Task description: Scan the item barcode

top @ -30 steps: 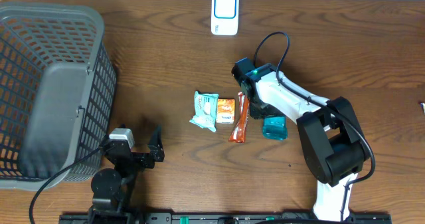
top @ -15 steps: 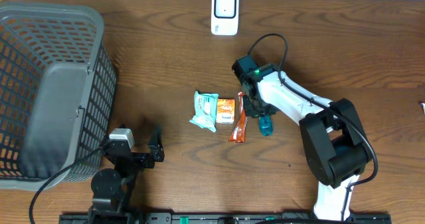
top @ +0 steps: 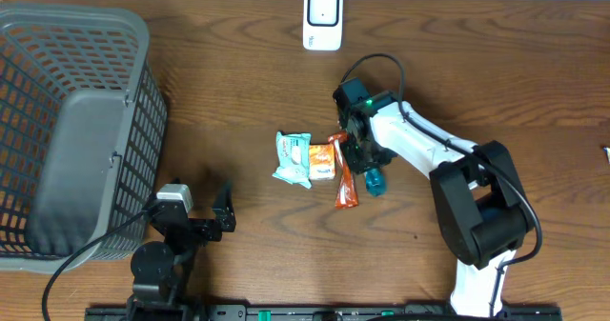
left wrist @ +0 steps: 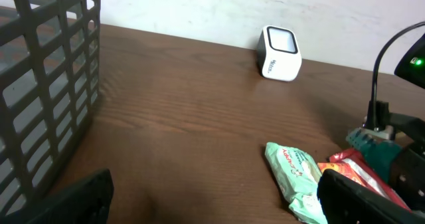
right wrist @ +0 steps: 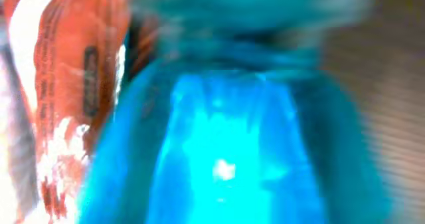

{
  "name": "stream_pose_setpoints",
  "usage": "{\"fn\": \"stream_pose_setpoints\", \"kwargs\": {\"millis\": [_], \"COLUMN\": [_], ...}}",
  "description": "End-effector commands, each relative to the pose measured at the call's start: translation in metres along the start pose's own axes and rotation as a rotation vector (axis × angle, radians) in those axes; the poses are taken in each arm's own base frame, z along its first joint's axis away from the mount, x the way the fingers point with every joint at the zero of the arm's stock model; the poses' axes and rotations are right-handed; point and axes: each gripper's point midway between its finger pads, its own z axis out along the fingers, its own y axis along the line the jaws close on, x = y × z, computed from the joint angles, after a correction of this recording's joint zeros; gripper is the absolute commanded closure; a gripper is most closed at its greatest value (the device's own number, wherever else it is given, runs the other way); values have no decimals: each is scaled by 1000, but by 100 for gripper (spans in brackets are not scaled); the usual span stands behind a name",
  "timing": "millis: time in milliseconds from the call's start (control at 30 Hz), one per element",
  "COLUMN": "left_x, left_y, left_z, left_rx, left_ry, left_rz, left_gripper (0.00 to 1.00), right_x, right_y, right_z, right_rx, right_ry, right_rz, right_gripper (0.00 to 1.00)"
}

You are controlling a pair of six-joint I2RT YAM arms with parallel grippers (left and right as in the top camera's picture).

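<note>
**Colours and patterns, overhead and wrist views.** Your table [top: 496, 64] is dark brown wood with a wavy, streaked grain. The basket [top: 143, 102] is grey throughout, and its walls form an open square grid. The scanner [top: 323, 18] is white with a greyish window. The long packet [top: 345, 183] is red-orange with white patches; your right wrist view also shows small dark print on it. The small packet [top: 322, 159] is orange and white. The green packet [top: 292, 158] is mint and white with touches of red lettering. Your right arm [top: 419, 145] is white with black joints and carries a green light [top: 363, 102]. Your right gripper [top: 372, 178] has black fingers. Your left gripper [top: 198, 207] is black.
</note>
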Motion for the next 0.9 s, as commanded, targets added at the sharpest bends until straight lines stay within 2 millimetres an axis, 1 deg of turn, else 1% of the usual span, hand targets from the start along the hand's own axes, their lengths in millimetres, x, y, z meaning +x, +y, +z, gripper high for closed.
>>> {"fn": "stream_pose_setpoints", "kwargs": {"millis": [0,67,200,467,700,800,867], "left_x": [13,13,13,13,13,13,13], "left_y": [2,2,2,2,2,2,2], "left_z": [3,3,3,3,3,3,3], "left_rx": [4,4,4,4,4,4,4], "left_ry": [32,32,32,32,32,32,32], "left_rz": [10,10,10,10,10,10,10], "left_gripper": [2,2,2,2,2,2,2], "right_x": [5,-2,-12,-17,-35,-43,-49], "right_y": [7,8,9,9,10,7,4], "right_z": [8,-1,-14,-18,-33,-35,-35], "right_rx": [-50,-51,-54,-51,-54,-42,-24], "right_ry": [51,41,19,3,-52,-83,-109], "right_rz": [-27,-26,-23,-23,-22,-19,-18], "right_gripper": [47,41,39,35,28,24,24]}}
